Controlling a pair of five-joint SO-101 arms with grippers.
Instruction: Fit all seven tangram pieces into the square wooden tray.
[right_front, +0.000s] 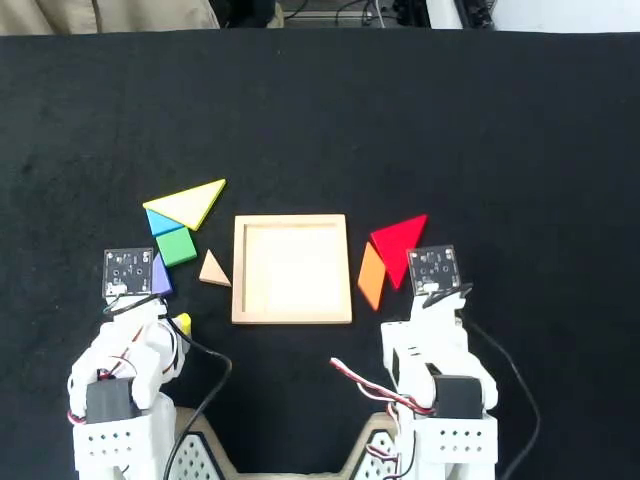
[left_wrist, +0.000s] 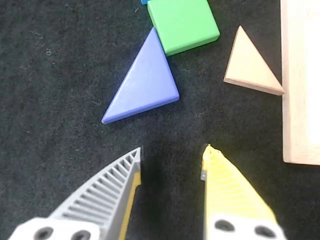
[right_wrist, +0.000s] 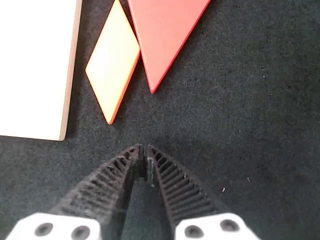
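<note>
The square wooden tray (right_front: 290, 268) lies in the middle of the black table with nothing in it. Left of it lie a yellow triangle (right_front: 190, 203), a small blue piece (right_front: 160, 222), a green square (right_front: 177, 246), a purple triangle (right_front: 160, 276) and a tan triangle (right_front: 213, 270). Right of it lie a red triangle (right_front: 400, 244) and an orange parallelogram (right_front: 371, 275). My left gripper (left_wrist: 172, 150) stands open just short of the purple triangle (left_wrist: 145, 82). My right gripper (right_wrist: 144, 150) is shut and empty, a little short of the orange parallelogram (right_wrist: 112, 62).
Both arm bases stand at the table's near edge, the left arm (right_front: 125, 370) and the right arm (right_front: 435, 370). The tray edge (left_wrist: 301, 80) lies close beside the tan triangle (left_wrist: 248, 65). Black cloth stretches wide beyond the pieces.
</note>
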